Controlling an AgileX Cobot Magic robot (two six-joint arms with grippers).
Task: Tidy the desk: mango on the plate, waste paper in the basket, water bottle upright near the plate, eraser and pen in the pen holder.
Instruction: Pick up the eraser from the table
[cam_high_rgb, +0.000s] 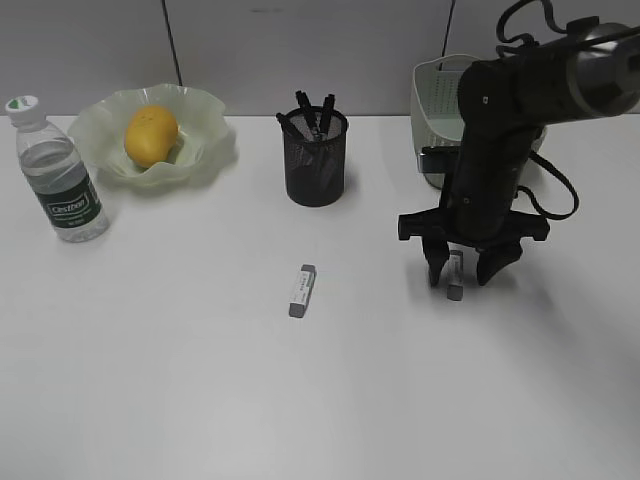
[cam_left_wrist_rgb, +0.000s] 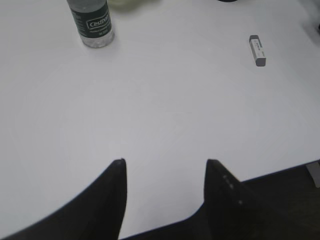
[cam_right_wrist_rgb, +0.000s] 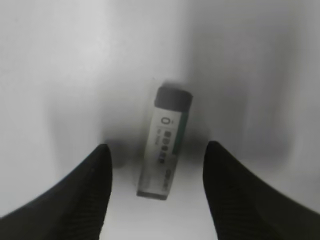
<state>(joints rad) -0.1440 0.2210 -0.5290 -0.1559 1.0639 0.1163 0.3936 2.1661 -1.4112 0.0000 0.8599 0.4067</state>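
On the broad white desk (cam_high_rgb: 150, 380), a clear plastic water bottle with a dark green label (cam_high_rgb: 58, 172) stands upright at far left, beside the pale green ruffled plate (cam_high_rgb: 205, 140) holding the yellow-orange mango (cam_high_rgb: 150, 135). The left gripper (cam_left_wrist_rgb: 165, 167) hovers open, holding nothing. A grey-capped white eraser (cam_high_rgb: 302, 290) lies before the black mesh pen holder (cam_high_rgb: 316, 165). The right gripper (cam_high_rgb: 466, 268) stands spread, unclenched, straddling a second eraser (cam_right_wrist_rgb: 165, 145) lying between its fingers.

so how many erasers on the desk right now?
2. One eraser lies mid-desk in front of the pen holder. The second eraser lies flat on the desk between the open right gripper fingers, not gripped. None visible in the holder, though its inside is hidden.
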